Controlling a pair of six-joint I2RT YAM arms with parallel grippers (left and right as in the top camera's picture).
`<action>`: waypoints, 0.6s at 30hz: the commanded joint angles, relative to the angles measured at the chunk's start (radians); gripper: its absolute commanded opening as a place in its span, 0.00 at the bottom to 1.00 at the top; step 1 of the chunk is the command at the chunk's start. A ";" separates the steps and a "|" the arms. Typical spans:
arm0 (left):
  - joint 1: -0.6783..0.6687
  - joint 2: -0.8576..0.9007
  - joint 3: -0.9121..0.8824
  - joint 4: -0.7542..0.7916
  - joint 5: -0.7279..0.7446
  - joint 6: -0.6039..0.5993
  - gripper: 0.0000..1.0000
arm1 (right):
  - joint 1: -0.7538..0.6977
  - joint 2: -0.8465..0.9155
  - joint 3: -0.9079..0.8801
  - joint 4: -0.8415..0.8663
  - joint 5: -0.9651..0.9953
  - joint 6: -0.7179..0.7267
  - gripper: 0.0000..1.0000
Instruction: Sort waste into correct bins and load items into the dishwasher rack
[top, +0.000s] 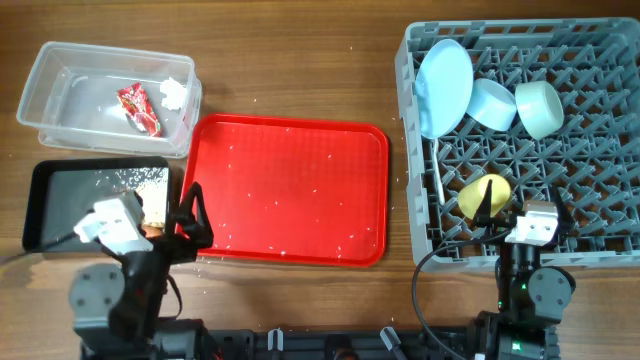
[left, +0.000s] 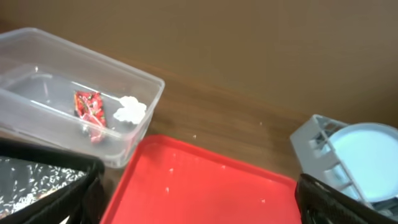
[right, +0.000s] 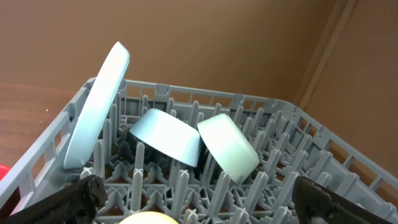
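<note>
L gripper (left: 199, 182): jaws spread wide, nothing between them. In the left wrist view its 2 fingers (left: 59, 193) sit at the bottom corners, w/ the red serving tray (left: 205, 158) under the gap. Overhead, it's at lower left of frame, at the red tray's left edge, just right of the black tray (top: 70, 200).

R gripper (right: 199, 196): also wide open, gripping nothing. It hangs over the near part of the dishwasher rack (top: 590, 60), right side of frame. The yellow-green cup (top: 482, 193) lies in the rack's lower middle, just under the gripper; only the cup's top edge peeks in at the bottom of the right wrist view.

Upper left of rack, 3 items in a row:
- pale blue plate (top: 443, 85), standing on edge by the left wall
- small pale blue bowl (top: 492, 103), next to it, tipped on its side
- mint-green bowl (top: 538, 108), touching the blue one, also tipped

Clear tub (top: 70, 80), upper left of frame: red wrapper (top: 138, 108) and white tissue (top: 174, 92) inside, near each other but apart.

Black tray, below the tub: beige scraps (top: 150, 182) at its right end. Small orange bit (top: 151, 229) next to the L arm is prob the carrot, mostly hidden.
</note>
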 joint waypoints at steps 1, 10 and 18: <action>0.063 -0.140 -0.223 0.150 0.193 0.150 1.00 | -0.004 -0.004 -0.001 0.003 -0.015 -0.006 1.00; 0.019 -0.276 -0.513 0.306 0.200 0.149 1.00 | -0.004 -0.004 -0.001 0.003 -0.015 -0.006 1.00; 0.007 -0.276 -0.546 0.378 0.199 0.149 1.00 | -0.004 -0.004 -0.001 0.003 -0.015 -0.006 1.00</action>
